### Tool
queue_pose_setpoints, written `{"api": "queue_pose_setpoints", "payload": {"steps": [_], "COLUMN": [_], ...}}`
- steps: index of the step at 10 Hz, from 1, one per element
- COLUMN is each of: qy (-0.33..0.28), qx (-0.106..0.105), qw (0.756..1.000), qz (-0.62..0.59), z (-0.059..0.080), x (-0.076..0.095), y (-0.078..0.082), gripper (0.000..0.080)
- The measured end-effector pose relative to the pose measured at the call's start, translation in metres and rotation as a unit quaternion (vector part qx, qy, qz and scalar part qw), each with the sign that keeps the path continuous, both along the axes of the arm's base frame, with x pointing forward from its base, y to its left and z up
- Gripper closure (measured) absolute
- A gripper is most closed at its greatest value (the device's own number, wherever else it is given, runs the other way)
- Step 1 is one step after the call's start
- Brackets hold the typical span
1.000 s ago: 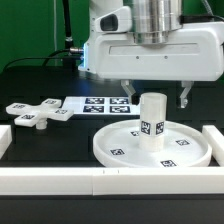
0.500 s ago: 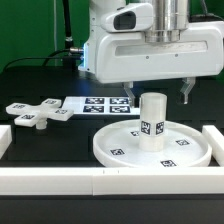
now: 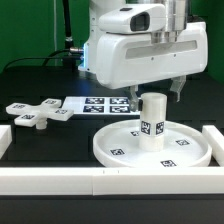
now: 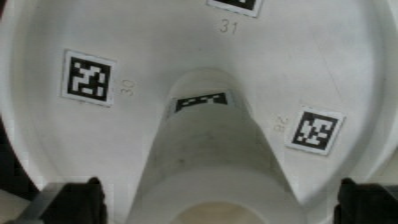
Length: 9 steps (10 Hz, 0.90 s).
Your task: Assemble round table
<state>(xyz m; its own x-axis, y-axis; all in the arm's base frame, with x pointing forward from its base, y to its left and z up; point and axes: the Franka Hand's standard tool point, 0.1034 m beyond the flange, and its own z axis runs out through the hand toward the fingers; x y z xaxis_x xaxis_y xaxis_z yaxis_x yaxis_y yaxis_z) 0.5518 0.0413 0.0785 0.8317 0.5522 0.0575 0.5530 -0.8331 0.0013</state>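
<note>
The large round rimmed disc lies on the black table near the front. The short cylinder leg stands upright at its centre, tags on its side. My gripper hovers just above the leg's top, open and empty, one fingertip on either side. In the wrist view the leg rises toward the camera between my dark fingertips, with the disc and its tags behind. The cross-shaped piece lies flat at the exterior view's left.
The marker board lies behind the disc. Long white border blocks run along the front and stand at the exterior view's right and left. Cables hang at the back.
The arm has turned a lot at the wrist; the fingers still sit at the same height above the leg. The leg and disc have not moved.
</note>
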Motion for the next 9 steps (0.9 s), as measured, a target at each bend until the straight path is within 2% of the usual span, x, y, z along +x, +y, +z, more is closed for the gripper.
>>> {"api": "queue_pose_setpoints", "payload": {"steps": [1, 3, 6, 9], "qy": [-0.001, -0.001, 0.001, 0.007], "qx": [-0.002, -0.001, 0.0, 0.011], "qw": [0.999, 1.0, 1.0, 0.993], "qz": [0.034, 0.026, 0.012, -0.117], "z": [0.0, 0.0, -0.0001, -0.0003], "x": [0.0, 0.0, -0.0003, -0.0008], "y": [-0.0007, -0.0006, -0.0009, -0.0018], "gripper": [0.015, 0.0395, 0.0396, 0.0395]}}
